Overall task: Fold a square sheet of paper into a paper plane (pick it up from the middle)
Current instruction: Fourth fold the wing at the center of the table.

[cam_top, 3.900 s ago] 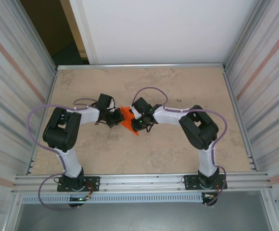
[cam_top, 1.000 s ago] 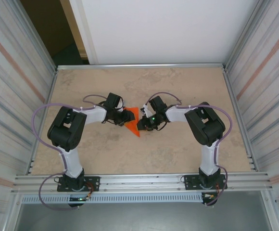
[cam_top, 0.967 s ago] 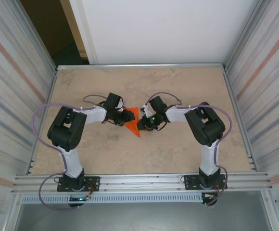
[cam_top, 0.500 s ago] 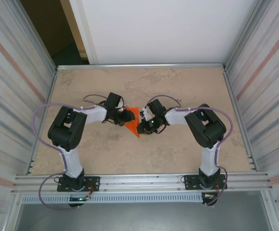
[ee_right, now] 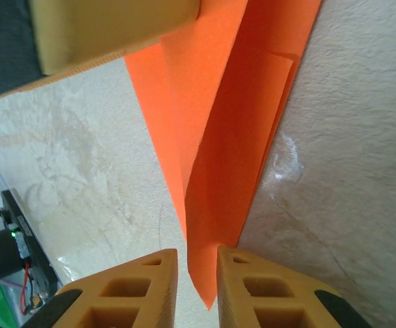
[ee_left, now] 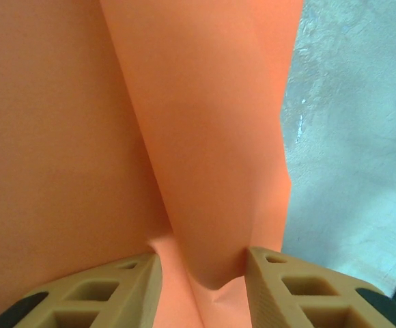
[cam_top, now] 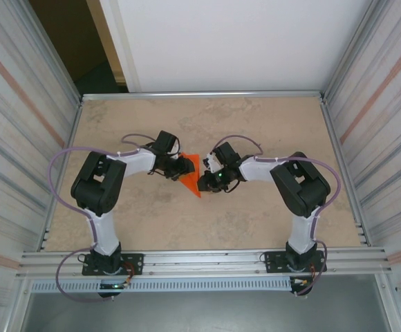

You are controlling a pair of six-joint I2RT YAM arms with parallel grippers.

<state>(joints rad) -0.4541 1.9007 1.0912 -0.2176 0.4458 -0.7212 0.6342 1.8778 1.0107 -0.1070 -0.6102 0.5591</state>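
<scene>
Orange paper plane (ee_left: pixel 198 137) sits between the left fingers (ee_left: pixel 300 294).

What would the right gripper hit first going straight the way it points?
The orange paper: its pointed end sits in the gap of the right gripper. Beyond it, a finger of the left gripper, depth unclear.

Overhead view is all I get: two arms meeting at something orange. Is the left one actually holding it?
Observer: On the left wrist camera, a raised fold of the orange paper lies between the part-open fingers of the left gripper, so it doesn't look pinched.
Visitor: And the right one?
Observer: Its camera shows the right gripper with fingers nearly together and the paper's pointed tip lying between them. I can't tell whether they clamp it.
Visitor: Is the paper flat?
Observer: No, it's layered: one creased flap overlaps another on the table.
</scene>
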